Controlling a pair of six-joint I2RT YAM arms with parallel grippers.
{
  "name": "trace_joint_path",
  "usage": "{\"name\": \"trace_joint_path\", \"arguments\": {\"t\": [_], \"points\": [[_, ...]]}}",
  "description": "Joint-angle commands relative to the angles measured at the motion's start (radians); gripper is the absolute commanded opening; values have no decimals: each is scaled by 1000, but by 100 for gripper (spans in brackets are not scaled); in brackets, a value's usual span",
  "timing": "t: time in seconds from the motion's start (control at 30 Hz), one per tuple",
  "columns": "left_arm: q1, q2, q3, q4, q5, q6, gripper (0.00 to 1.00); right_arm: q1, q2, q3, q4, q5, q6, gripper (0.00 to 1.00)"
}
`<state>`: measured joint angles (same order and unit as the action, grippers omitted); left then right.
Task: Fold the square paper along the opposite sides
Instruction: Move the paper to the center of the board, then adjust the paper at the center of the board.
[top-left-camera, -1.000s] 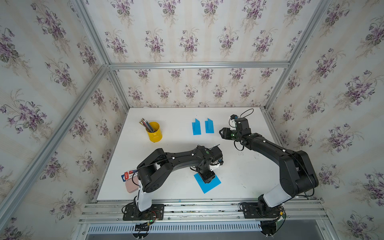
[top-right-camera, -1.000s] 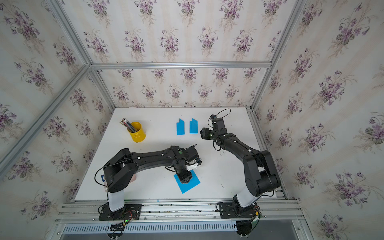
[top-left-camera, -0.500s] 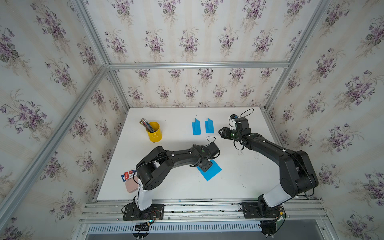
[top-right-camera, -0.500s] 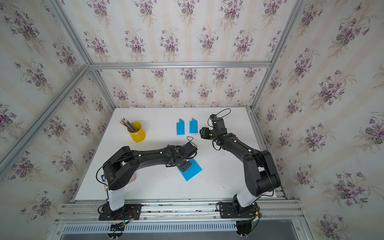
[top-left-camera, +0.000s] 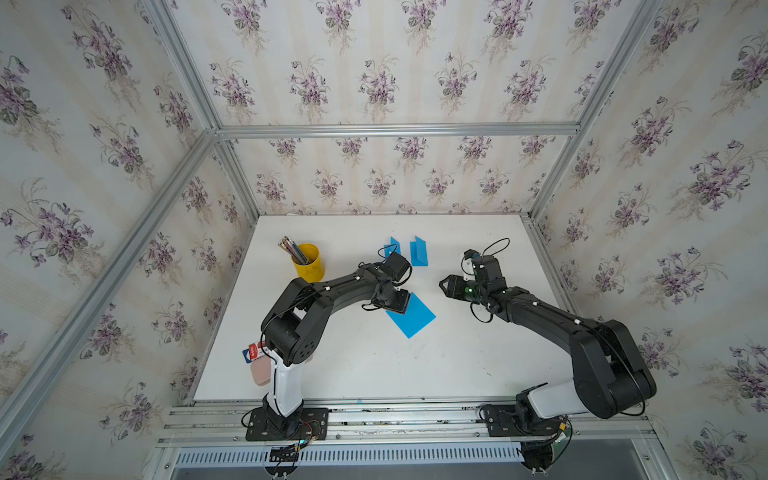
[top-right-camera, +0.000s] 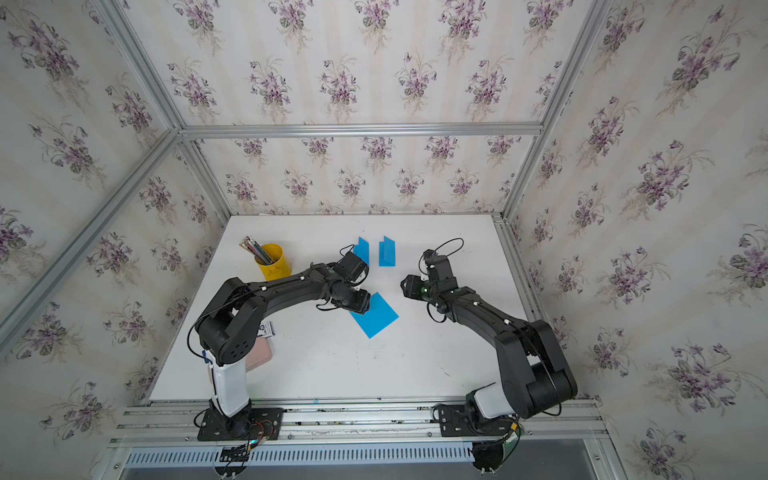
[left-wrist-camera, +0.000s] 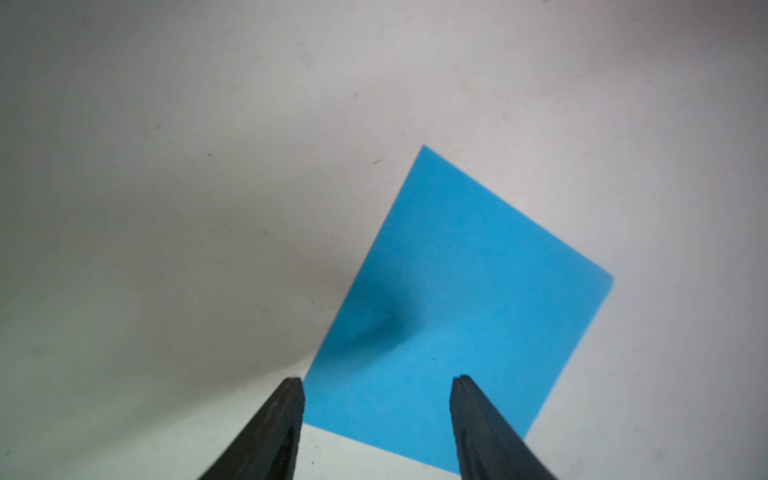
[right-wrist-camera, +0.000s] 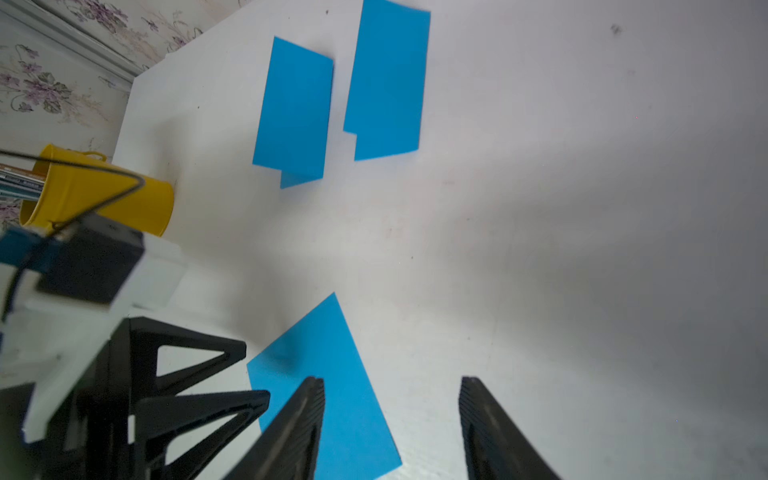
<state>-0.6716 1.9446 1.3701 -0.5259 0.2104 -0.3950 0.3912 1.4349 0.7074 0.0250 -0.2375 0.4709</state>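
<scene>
Hovering our left gripper (top-left-camera: 398, 302) over the blue paper (top-left-camera: 415, 318) at its upper-left edge, we are nearer than our right gripper (top-left-camera: 445, 286), both with jaws apart.

Blue paper (top-left-camera: 415, 319) farther back on table (top-left-camera: 374, 370).

Even bright light; wrist views soft, blurred.

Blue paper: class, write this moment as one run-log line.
paper: flat on table | left gripper: open, over paper's edge | right gripper: open, clear of paper | fold: not yet made
</scene>
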Motion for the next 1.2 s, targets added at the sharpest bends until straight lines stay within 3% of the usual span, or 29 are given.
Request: {"name": "trace_joint_path", "arguments": {"t": [0.0,0.17,0.57,0.83,1.0,1.17], "points": [[20,4,57,-57,87,3,62,35,-16,-52,36,-46,85,58],[50,61,119,-113,94,56,64,95,1,-121,59,-52,122,58],[78,126,4,-14,285,89,65,139,262,-82,234,-134,134,58],[100,46,-140,-6,249,93,61,139,354,27,251,-167,123,58],[104,20,-195,38,295,70,61,139,387,73,254,-192,127,56],[107,-78,-252,41,249,52,63,136,376,134,172,-100,52,57]]}}
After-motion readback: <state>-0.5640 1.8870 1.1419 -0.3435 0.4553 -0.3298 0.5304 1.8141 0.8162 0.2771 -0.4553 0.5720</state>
